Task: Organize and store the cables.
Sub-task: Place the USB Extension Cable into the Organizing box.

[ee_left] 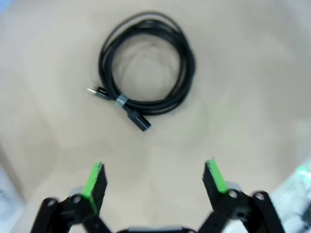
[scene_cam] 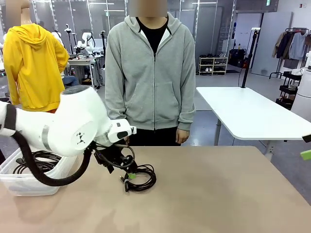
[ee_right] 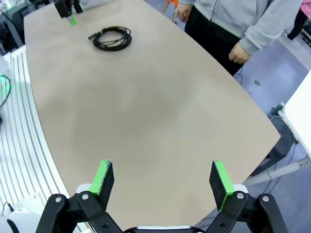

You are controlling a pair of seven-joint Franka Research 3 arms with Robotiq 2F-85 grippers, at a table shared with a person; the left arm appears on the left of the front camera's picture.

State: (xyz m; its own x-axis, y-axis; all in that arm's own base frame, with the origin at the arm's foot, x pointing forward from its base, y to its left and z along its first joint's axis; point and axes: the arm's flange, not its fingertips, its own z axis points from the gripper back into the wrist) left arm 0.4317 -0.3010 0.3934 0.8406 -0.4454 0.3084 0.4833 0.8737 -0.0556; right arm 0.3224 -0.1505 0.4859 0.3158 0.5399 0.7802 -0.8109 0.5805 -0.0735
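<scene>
The white left robot arm (scene_cam: 63,127) is reaching in from the left side and bending down over the middle. Its black two-finger left gripper with green pads (ee_left: 154,180) is pointing down with its jaws standing wide apart. Nothing is sitting between the jaws. The black two-finger right gripper with green pads (ee_right: 162,180) is hanging up high and is looking down too. Its jaws are also standing wide apart, and nothing is sitting between them. Neither gripper is touching anything.
</scene>
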